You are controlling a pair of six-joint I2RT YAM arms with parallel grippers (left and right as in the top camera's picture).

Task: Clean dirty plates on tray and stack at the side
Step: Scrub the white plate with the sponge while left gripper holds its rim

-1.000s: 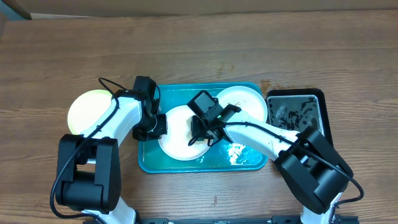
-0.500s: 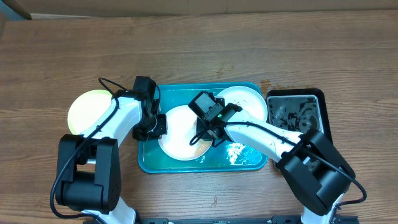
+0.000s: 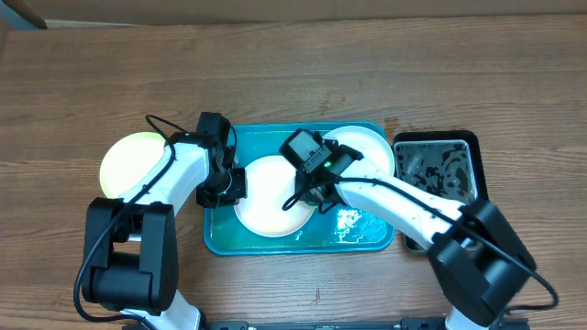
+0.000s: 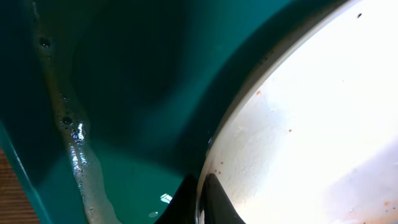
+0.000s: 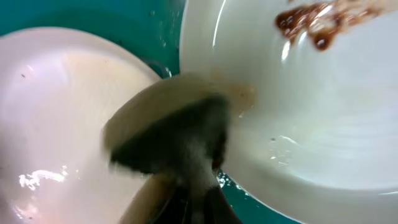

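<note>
Left fingers (image 4: 215, 201) are pinched shut on the rim of the middle white plate (image 3: 269, 200), right at its left edge, and the plate lies inside the turquoise tray (image 3: 303, 242). Up close its surface shows only a few tiny brown specks, with wet tray floor just beside it. Right fingers (image 5: 211, 210) are clamped on a sponge (image 5: 174, 127) — tan on top, dark underneath — and it sits over the spot where the middle plate meets the second white plate (image 3: 365, 151), held clear of that second plate's rim. That one lies in the tray's far right corner, with a brown smear (image 5: 314, 22) on its face. The yellow-green plate (image 3: 131, 161) lies out on the bench (image 3: 293, 73), left of the tray — a black tray (image 3: 442, 167) is on the right.
</note>
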